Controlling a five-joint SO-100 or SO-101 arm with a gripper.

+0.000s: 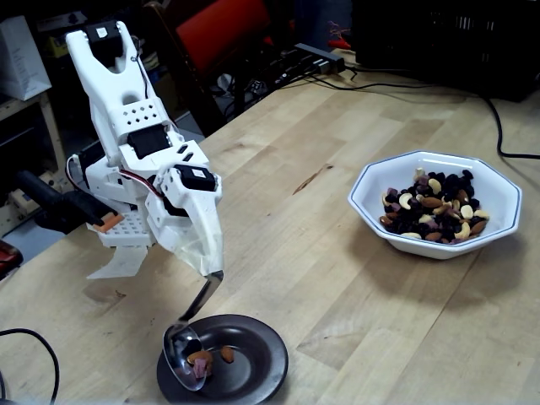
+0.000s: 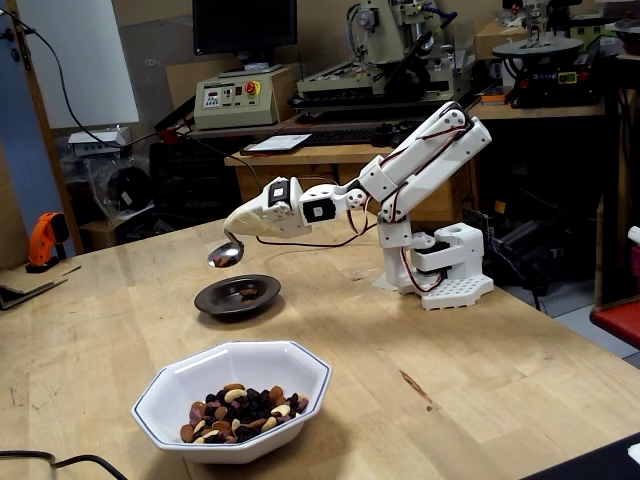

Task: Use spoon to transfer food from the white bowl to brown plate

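Observation:
The silver spoon (image 1: 187, 361) (image 2: 224, 254) hangs over the brown plate (image 1: 268, 359) (image 2: 212, 300), its bowl rolled onto its side and still holding a few pieces of food. My gripper (image 1: 213, 272) (image 2: 238, 231) is shut on the spoon's handle just above the plate. A few pieces of food (image 1: 224, 354) (image 2: 247, 292) lie in the plate's centre. The white bowl (image 1: 499, 192) (image 2: 300, 372) stands apart from the plate; in one fixed view it is at the right, in the other at the front. It holds a heap of nuts and dark fruit (image 1: 434, 211) (image 2: 240, 408).
The arm's white base (image 2: 446, 272) stands at the table's edge. Black cables (image 1: 499, 126) run across the table's back corner, and another cable (image 1: 38, 337) loops at the near left. A red chair (image 1: 224, 25) and cluttered benches stand beyond the table.

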